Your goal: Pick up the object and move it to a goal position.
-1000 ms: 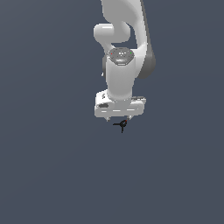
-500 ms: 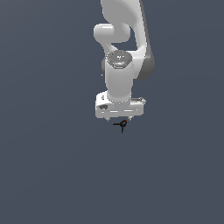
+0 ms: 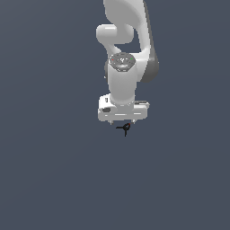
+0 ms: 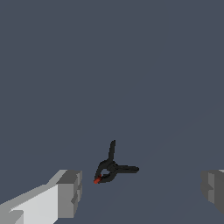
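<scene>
The object point(image 3: 126, 129) is a tiny black thing with thin prongs spreading from a small ring. It lies on the dark grey floor just under my white hand. In the wrist view the object point(image 4: 110, 168) has a small red tip and lies between my two fingers, nearer one grey fingertip point(image 4: 70, 192) than the other point(image 4: 213, 189). My gripper point(image 3: 124, 122) is open and empty, pointing straight down over the object. In the wrist view the gripper point(image 4: 142, 192) stands wide apart around it. I cannot tell whether the fingers touch the floor.
The white arm point(image 3: 128, 49) rises above the hand toward the top of the exterior view. A plain dark grey floor point(image 3: 54, 170) spreads all around. No other objects show.
The hand has turned a little and now sits level over the object. The object has not moved.
</scene>
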`<action>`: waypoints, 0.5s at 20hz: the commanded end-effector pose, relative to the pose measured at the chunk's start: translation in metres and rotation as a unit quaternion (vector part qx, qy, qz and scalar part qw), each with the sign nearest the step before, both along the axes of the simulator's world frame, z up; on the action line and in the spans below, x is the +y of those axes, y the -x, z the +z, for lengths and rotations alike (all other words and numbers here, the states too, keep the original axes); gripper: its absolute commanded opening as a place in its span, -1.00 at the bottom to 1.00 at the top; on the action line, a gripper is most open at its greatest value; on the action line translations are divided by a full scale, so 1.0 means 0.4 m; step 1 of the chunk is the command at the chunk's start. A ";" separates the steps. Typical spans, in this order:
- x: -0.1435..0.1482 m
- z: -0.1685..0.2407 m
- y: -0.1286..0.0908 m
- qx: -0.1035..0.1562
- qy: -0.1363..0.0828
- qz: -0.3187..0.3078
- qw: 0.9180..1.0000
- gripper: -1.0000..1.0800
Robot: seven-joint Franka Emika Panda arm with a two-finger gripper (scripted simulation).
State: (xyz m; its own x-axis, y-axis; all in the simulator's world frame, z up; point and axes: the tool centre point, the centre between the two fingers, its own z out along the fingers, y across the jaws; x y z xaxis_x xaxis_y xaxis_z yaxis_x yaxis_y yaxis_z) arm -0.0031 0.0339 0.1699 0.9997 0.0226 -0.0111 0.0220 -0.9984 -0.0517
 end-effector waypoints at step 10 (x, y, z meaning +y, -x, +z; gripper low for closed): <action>0.018 -0.049 0.022 0.003 0.003 -0.071 0.997 0.92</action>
